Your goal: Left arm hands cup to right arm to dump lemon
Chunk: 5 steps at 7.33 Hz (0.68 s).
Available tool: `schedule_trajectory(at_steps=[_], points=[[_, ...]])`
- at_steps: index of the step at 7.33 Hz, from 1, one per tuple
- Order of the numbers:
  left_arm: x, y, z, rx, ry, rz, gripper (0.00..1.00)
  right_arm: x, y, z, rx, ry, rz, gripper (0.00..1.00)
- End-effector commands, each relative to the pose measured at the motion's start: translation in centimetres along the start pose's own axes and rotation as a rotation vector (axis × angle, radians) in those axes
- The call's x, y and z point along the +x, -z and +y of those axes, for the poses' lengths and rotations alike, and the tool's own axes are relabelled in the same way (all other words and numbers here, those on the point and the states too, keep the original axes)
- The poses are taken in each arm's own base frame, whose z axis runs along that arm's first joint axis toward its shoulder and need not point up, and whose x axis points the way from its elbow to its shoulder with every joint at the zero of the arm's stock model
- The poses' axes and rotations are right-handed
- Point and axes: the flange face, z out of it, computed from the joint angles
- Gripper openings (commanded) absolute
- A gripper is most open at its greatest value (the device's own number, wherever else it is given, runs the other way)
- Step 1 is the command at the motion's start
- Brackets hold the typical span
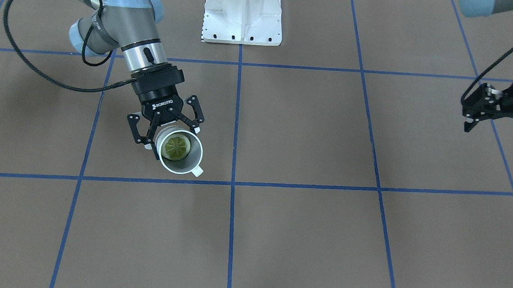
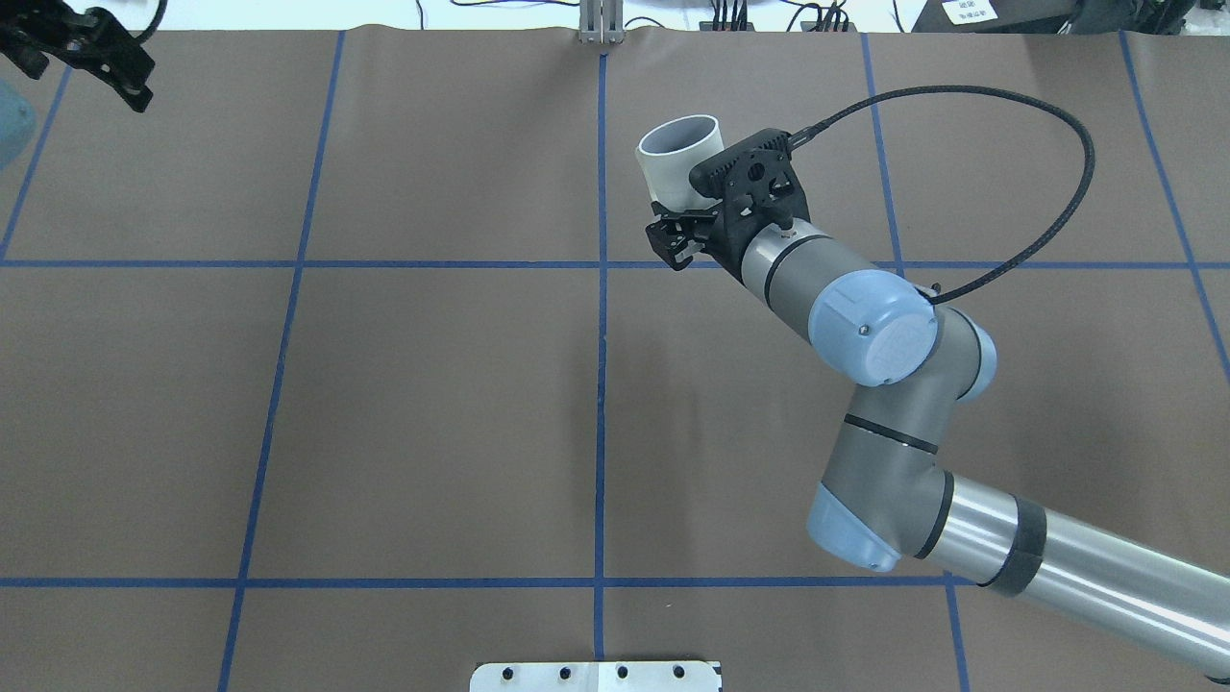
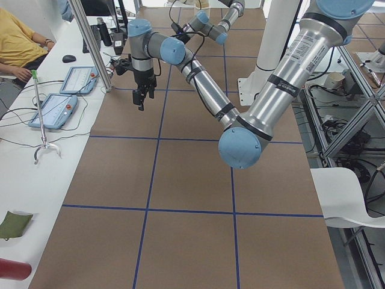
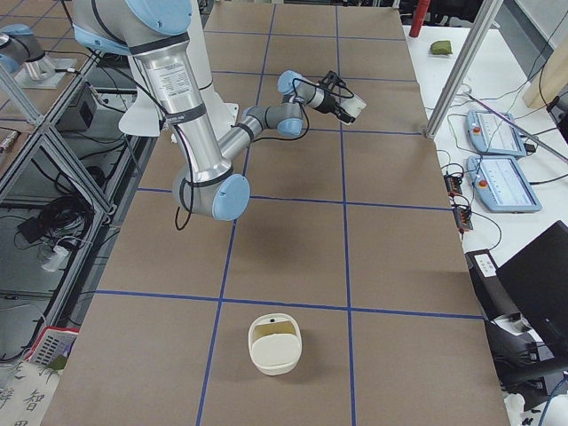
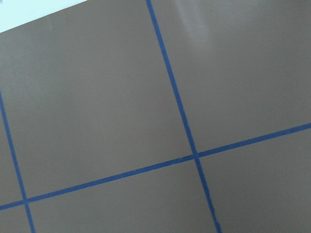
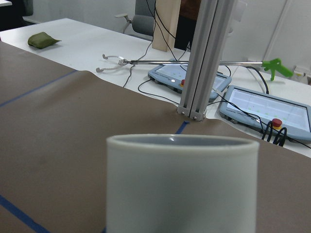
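Observation:
The off-white cup (image 1: 193, 157) is held tilted above the table, its mouth toward the front camera, handle at the lower edge. The yellow-green lemon (image 1: 176, 146) slice lies inside it. My right gripper (image 1: 173, 138), marked ROBOTIQ, is shut on the cup from its base side. The cup also shows in the overhead view (image 2: 677, 159) and fills the lower middle of the right wrist view (image 6: 182, 189). My left gripper (image 1: 497, 129) is open and empty, far off at the table's side, also in the overhead view's top left corner (image 2: 86, 82).
A cream bowl-like container (image 4: 275, 344) sits on the table at the right end. The white robot base plate (image 1: 243, 16) is at the robot's side. An aluminium post (image 6: 199, 58) and teach pendants (image 6: 265, 107) stand past the far edge. Blue tape lines grid the brown table.

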Motion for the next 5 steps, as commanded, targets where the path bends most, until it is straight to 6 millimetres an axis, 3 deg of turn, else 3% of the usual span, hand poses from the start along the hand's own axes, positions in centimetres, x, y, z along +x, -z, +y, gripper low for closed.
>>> schedule_trajectory(at_steps=[1, 2, 3, 4, 5], points=[[-10.0, -0.4, 2.0, -0.029, -0.086, 0.04, 1.0, 5.5, 2.8, -1.0, -0.059, -0.06, 0.005, 0.13], [-14.7, 0.1, 2.6, -0.034, -0.099, 0.036, 1.0, 8.4, 4.6, -0.9, -0.071, -0.075, 0.008, 0.13], [-18.1, -0.5, 4.5, -0.044, -0.053, 0.038, 1.0, 12.3, 7.1, -0.9, -0.098, -0.109, -0.004, 0.13], [-20.4, -1.9, 6.3, -0.042, -0.061, 0.027, 1.0, 16.6, 10.7, -0.5, -0.125, -0.14, -0.015, 0.12], [-23.7, -3.0, 8.6, -0.022, -0.077, 0.024, 1.0, 20.6, 14.0, 1.3, -0.089, -0.157, 0.01, 0.12]])
